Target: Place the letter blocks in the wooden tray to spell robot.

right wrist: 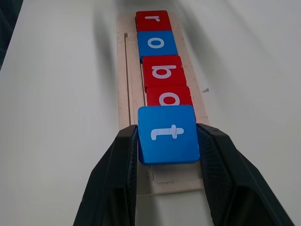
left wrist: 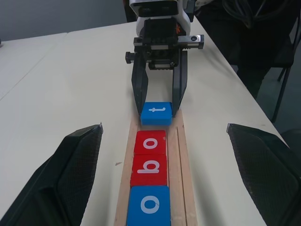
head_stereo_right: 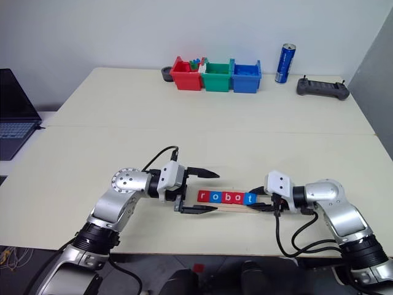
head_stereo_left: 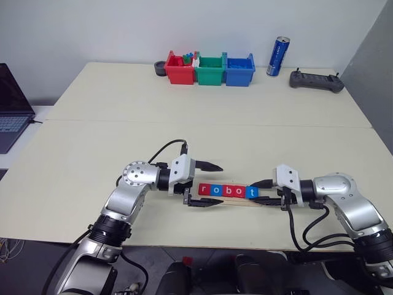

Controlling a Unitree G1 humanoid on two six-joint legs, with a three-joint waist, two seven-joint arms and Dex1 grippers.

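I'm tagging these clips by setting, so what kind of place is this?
Probably a robotics lab or office test space: a plain pale table against a bare wall, with a laptop, a handheld controller and sorting bins laid out like a tabletop trial.

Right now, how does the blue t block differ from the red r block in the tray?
The blue t block sits at the tray's end nearest the right gripper, whose fingers clasp its two sides; the red r block sits at the opposite end, untouched. The t block is blue, the r block red. The r block lies flat in the wooden tray; whether the t block is fully seated is unclear. Both are square tiles with white lowercase letters.
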